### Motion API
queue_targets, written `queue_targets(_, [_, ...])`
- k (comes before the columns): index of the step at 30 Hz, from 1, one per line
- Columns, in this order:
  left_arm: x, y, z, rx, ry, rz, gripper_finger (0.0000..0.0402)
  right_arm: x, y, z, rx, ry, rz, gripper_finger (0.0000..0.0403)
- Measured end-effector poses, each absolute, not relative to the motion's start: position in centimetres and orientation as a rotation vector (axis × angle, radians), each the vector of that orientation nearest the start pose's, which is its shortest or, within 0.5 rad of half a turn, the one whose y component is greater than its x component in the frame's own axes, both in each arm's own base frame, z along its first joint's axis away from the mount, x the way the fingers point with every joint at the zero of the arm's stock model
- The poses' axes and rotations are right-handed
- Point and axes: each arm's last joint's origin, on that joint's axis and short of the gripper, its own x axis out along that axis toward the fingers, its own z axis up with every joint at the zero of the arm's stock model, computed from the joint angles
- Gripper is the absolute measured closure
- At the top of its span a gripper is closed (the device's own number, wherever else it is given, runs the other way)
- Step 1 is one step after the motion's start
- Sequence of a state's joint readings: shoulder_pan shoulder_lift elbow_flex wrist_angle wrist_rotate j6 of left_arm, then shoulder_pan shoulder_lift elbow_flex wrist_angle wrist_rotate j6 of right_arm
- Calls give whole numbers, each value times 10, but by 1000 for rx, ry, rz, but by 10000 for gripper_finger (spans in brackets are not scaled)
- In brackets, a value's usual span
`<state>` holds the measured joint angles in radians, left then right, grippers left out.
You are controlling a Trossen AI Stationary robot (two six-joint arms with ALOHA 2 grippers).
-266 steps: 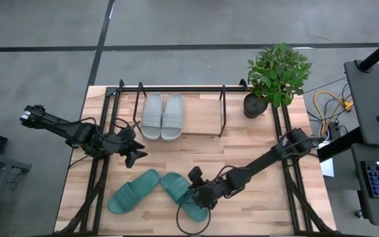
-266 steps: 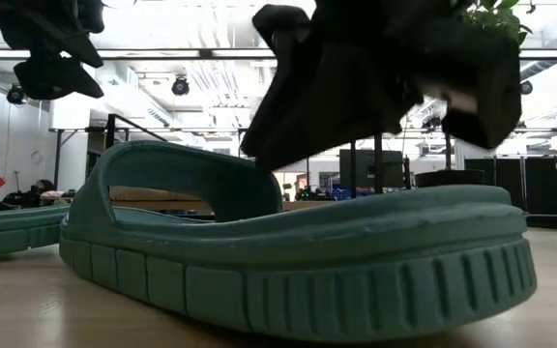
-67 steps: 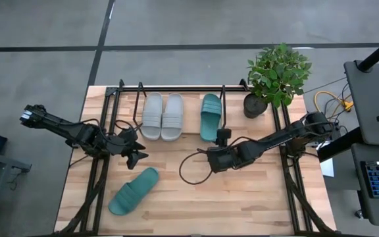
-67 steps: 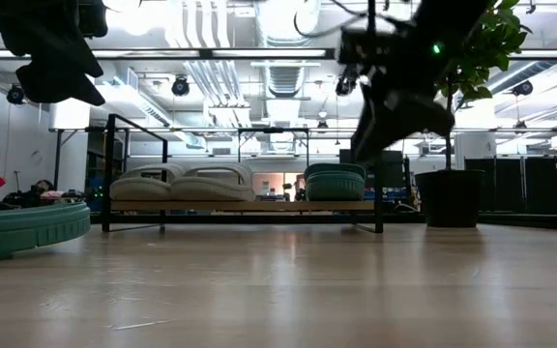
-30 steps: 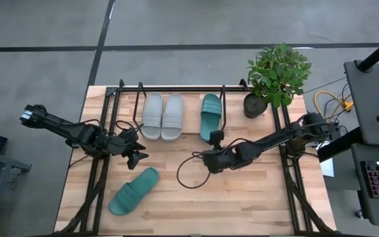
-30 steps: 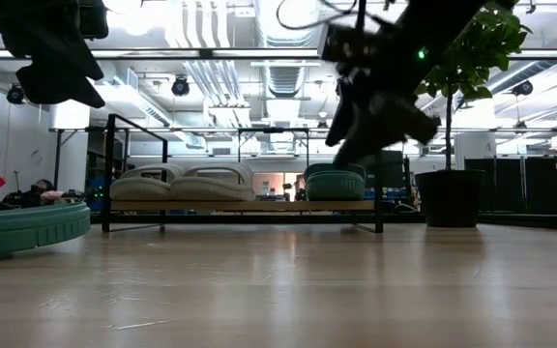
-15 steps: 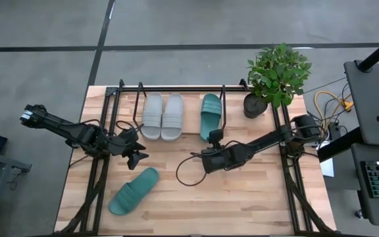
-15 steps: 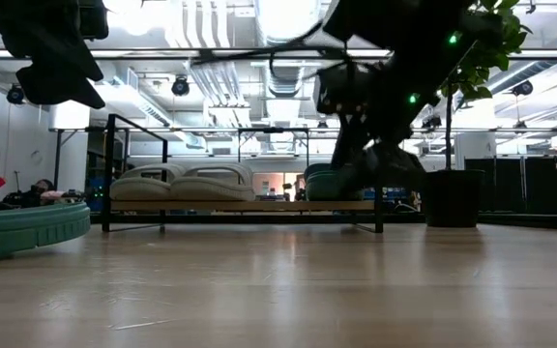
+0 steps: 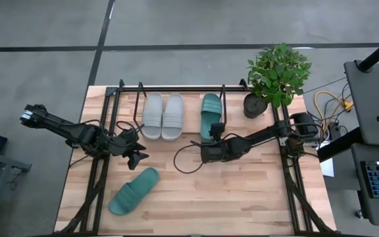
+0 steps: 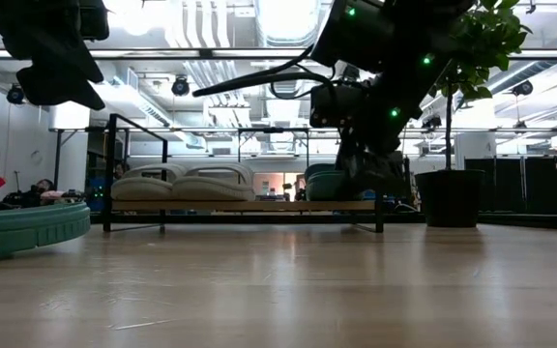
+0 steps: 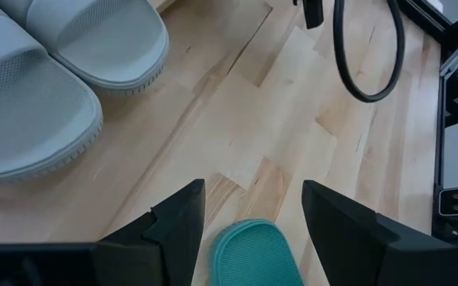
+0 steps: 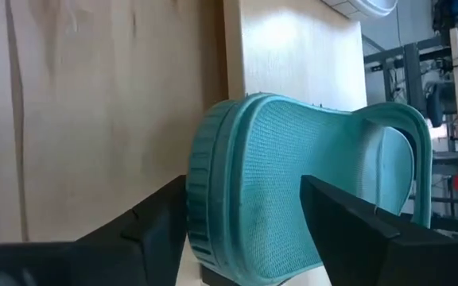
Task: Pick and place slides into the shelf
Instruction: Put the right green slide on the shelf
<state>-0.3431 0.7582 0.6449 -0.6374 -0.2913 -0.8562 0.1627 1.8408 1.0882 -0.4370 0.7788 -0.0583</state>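
Across the bare wooden table (image 10: 288,290) the shelf (image 10: 243,205) stood far back at about twelve o'clock, carrying two grey slides (image 10: 184,184) side by side and one teal slide (image 10: 325,183) toward its three-o'clock end. The right gripper (image 10: 373,172) hung dark before that teal slide — fingers unreadable. Another teal slide (image 10: 22,227) lay at nine o'clock, with the left gripper (image 10: 54,58) overhead. A potted plant (image 10: 455,145) stood at two o'clock.

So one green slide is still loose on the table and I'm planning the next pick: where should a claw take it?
Grip the green slide across its wide strap, coming straight down from above. It lies flat, sole down, diagonal on bare wood near the table's front, so the arched strap is its raised part. The open left claw hovers nearest.
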Motion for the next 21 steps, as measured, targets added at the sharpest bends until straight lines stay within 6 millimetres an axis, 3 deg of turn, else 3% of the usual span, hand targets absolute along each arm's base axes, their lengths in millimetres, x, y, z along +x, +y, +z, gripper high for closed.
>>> queue_targets(5, [142,-42,252,-585,677,254,206,341,36,152,-602,1100,-507,209])
queue_targets(16, [142,-42,252,-586,677,255,206,340,36,152,-616,1116,-506,332])
queue_targets(21, [142,-42,252,-586,677,255,206,335,41,155,-674,1118,-546,351])
